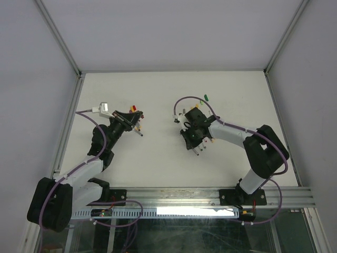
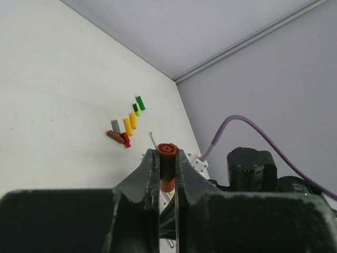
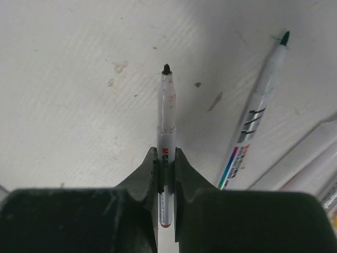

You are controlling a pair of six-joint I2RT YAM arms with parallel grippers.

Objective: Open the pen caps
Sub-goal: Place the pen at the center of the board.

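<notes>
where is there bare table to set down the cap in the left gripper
Bare for the cap: the table strip along the far wall, the gap between the left gripper and right gripper, and the near strip between the arm bases. Crowded: loose caps by the left gripper, pens by the right.

— Where could a gripper pass on the table [image 1: 168, 87]?

— Along the far strip by the back wall, and down the bare middle between the two arms.

— What stands in the way?

— Ahead of the left gripper [image 2: 167, 157], a cluster of pen caps [image 2: 128, 126] lying close together. To one side of the right gripper [image 3: 166, 153], loose pens [image 3: 256, 113] crowd the surface, while the other side is bare. A purple cable [image 2: 235, 119] arches over the right arm [image 2: 251, 168].

— And between the jaws?

— No room: an orange cap [image 2: 167, 150] fills the left, a pen [image 3: 167, 105] the right.
</notes>
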